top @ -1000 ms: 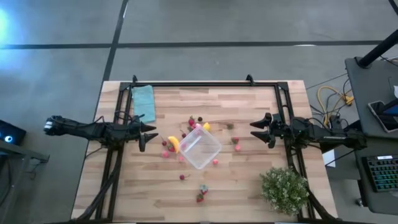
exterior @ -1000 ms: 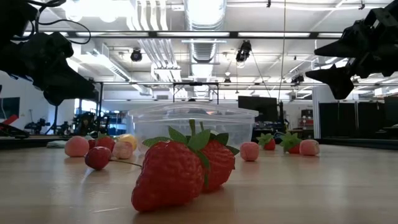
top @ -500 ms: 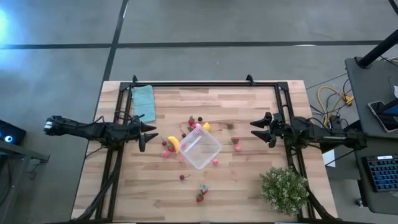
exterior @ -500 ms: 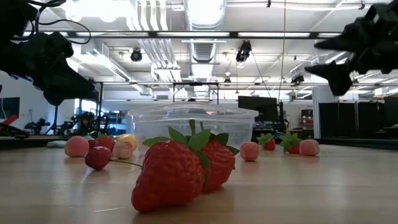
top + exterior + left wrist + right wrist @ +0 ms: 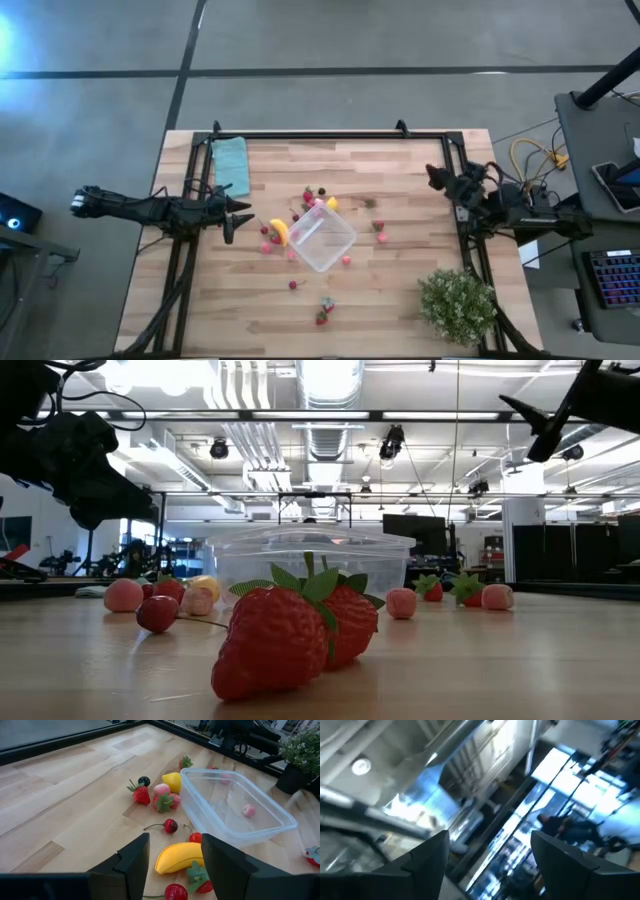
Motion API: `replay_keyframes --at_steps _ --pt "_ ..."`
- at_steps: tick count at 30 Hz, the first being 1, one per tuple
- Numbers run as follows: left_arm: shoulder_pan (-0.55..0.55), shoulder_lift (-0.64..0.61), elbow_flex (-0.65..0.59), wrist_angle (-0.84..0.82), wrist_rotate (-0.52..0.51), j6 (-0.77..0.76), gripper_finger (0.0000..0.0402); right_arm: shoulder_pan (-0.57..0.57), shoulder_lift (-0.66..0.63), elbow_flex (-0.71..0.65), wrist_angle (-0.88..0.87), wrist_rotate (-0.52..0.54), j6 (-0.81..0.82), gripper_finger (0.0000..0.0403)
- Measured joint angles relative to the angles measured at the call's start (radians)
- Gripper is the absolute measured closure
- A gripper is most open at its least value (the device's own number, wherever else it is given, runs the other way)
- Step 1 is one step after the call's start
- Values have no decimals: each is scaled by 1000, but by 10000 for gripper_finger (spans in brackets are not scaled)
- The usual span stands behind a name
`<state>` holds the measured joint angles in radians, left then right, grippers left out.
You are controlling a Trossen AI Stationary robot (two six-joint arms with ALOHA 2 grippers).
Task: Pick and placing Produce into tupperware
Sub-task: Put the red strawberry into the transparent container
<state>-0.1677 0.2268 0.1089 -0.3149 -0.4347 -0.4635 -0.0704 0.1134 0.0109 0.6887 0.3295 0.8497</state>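
Right gripper [image 5: 435,176] lifted back, tupperware [image 5: 321,238] empty

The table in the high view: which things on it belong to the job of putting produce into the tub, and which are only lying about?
Belonging to the job:
- the produce pieces, scattered around the tub, none inside it
- the clear tub, mid-table

Only lying about:
- the teal cloth, at a far corner
- the potted plant, at a near corner
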Motion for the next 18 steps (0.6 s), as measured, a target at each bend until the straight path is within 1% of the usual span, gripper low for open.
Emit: replay_keyframes --at_steps 4,6,8,10,13,14,18 --pt "0 0 0 0 0 0 237 0 0 0 7 127 -115 131" --pt "0 0 0 0 0 0 237 0 0 0 22 201 -77 131" --pt "0 0 0 0 0 0 237 -2 1 0 36 223 -24 133" --pt "0 0 0 0 0 0 237 -2 5 1 34 223 -32 136" --pt "0 0 0 0 0 0 237 -2 59 34 33 214 -23 139" --pt "0 0 0 0 0 0 237 -2 87 55 33 191 -24 139" --pt "0 0 0 0 0 0 237 -2 227 159 21 47 -45 139"
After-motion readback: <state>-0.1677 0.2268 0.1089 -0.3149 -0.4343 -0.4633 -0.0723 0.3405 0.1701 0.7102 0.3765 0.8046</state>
